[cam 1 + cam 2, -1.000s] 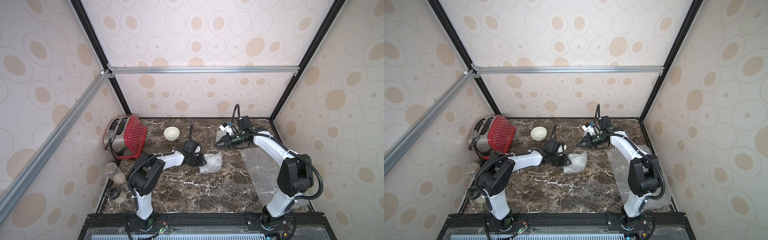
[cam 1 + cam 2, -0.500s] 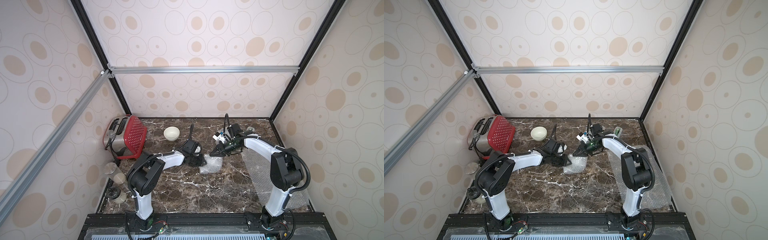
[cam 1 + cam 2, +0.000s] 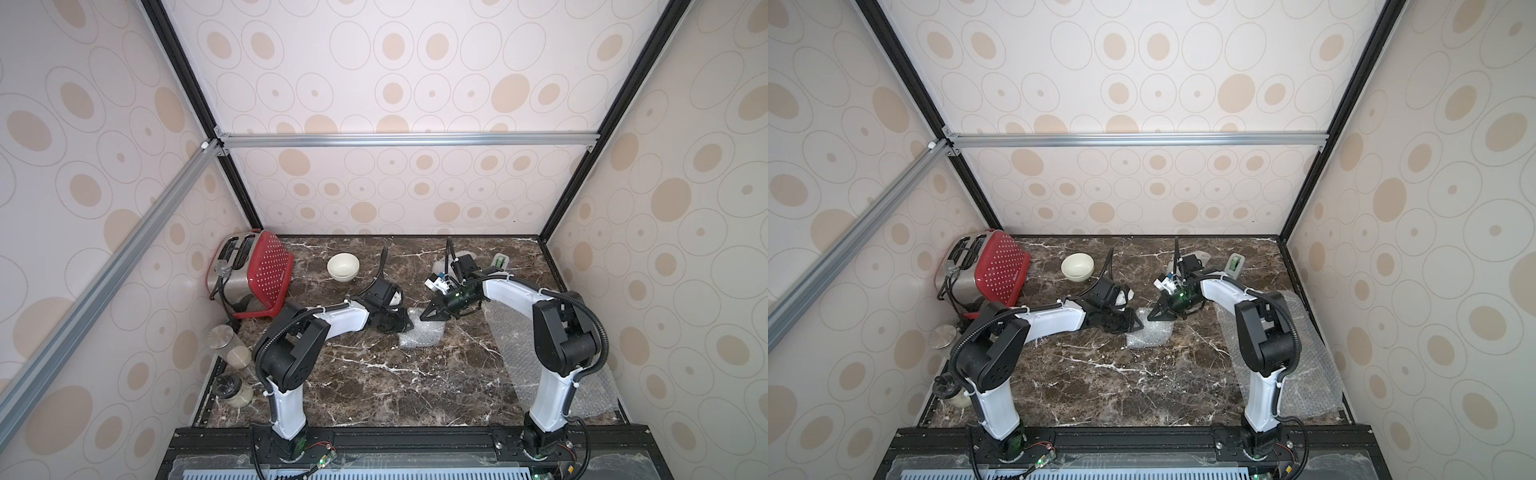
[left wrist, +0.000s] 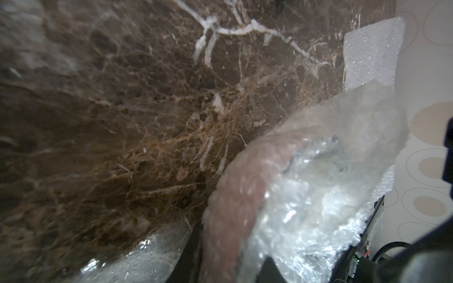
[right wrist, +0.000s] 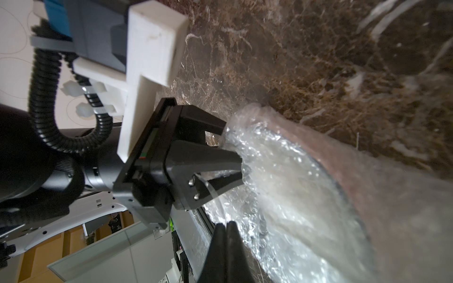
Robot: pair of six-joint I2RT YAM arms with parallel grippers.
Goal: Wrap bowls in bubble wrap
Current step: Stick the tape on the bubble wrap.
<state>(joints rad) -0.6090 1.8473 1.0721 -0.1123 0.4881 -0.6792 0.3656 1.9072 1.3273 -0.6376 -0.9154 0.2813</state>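
Note:
A crumpled bubble wrap bundle (image 3: 422, 336) (image 3: 1148, 336) lies mid-table, and a bowl's round rim (image 5: 328, 169) shows through the film (image 4: 306, 196). My left gripper (image 3: 405, 326) (image 3: 1136, 326) (image 4: 230, 257) holds the bundle's left edge; the right wrist view shows its fingers (image 5: 220, 156) pinching the film. My right gripper (image 3: 424, 318) (image 3: 1151, 318) (image 5: 226, 227) is shut and empty, its tip over the bundle. A bare cream bowl (image 3: 343, 268) (image 3: 1077, 268) stands at the back left. A flat bubble wrap sheet (image 3: 536, 365) (image 3: 1291, 365) lies along the right side.
A red and steel toaster (image 3: 253, 276) stands in the back left corner. Two glass jars (image 3: 230, 349) (image 3: 232, 392) lie by the left wall. A small green and white object (image 3: 500, 262) sits at the back right. A pale lump (image 3: 440, 265) lies behind the right wrist.
My right arm has come down, bringing its shut gripper to the bundle. The left arm and the bundle have stayed put.

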